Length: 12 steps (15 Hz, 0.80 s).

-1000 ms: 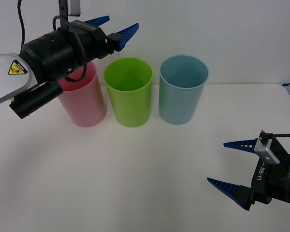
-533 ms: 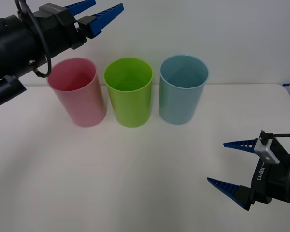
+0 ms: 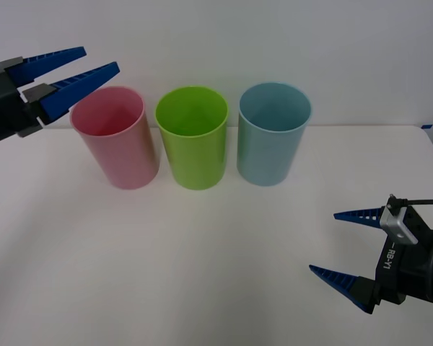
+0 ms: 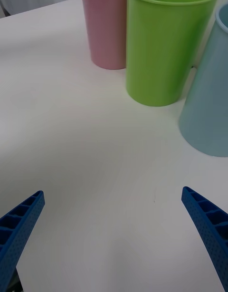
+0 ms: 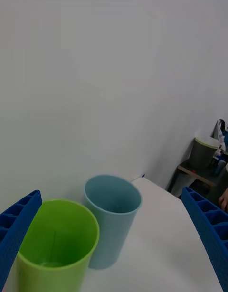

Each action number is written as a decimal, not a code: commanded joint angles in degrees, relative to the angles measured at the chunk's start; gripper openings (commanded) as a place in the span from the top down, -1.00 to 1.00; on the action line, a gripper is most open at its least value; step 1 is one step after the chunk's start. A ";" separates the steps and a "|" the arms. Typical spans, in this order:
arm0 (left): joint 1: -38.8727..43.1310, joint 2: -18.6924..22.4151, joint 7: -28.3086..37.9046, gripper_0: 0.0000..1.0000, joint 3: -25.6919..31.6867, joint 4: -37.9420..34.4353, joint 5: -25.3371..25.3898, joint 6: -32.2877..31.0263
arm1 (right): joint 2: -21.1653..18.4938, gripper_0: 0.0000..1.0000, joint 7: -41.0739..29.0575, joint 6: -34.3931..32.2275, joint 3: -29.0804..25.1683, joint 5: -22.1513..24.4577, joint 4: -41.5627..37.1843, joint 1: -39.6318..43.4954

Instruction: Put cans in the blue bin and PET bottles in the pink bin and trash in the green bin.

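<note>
Your left gripper [image 3: 78, 72] hangs raised at the far left with its blue ribbed fingers spread apart and aimed rightward, while your right gripper [image 3: 346, 245] sits low at the near right, fingers [image 4: 19, 225] likewise parted wide and pointing left.
</note>
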 commanded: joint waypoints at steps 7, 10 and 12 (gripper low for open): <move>20.01 -11.69 0.01 -1.00 15.89 -7.32 -5.05 -16.24 | 0.00 -1.00 0.00 0.00 0.00 0.00 0.00 0.00; 24.05 -17.23 0.54 -1.00 17.38 -8.91 -10.06 -21.61 | 0.00 -1.00 0.00 0.00 0.00 0.00 0.00 0.00; 27.39 -18.63 0.81 -1.00 16.77 -9.87 -11.90 -22.22 | 0.00 -1.00 0.00 0.00 0.00 0.00 0.00 0.00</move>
